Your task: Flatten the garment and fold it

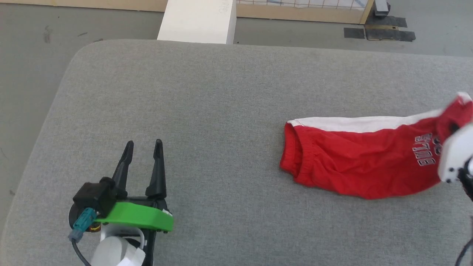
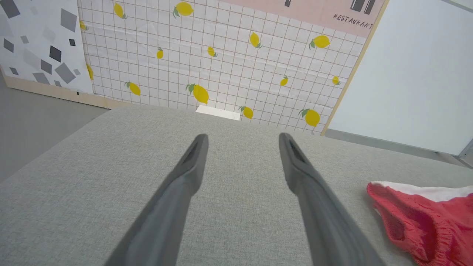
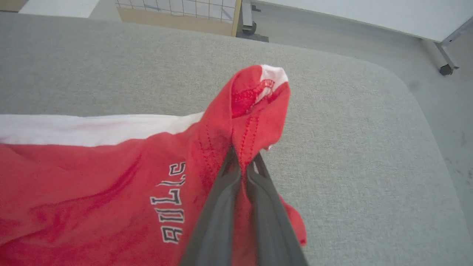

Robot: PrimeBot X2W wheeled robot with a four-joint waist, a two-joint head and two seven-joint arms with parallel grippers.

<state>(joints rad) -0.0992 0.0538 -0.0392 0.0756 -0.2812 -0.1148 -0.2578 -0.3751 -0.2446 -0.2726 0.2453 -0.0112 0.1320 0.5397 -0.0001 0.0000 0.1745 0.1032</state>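
This is looking like a staged test lab: a lemon-print tile backdrop [image 2: 221, 66], a speckled panel [image 2: 37, 44] and a RESTAURANT sign [image 2: 353, 21] are standing behind a grey padded table [image 2: 92, 177], black tape [image 1: 384, 34] sticking to bare floor [image 1: 33, 55].

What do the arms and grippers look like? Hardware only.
The left gripper: two long, dark, tapered fingers on a bright green bracket, black block with teal connector and black cable, white forearm. The right gripper: same dark grey fingers; white casing with small dark dots.
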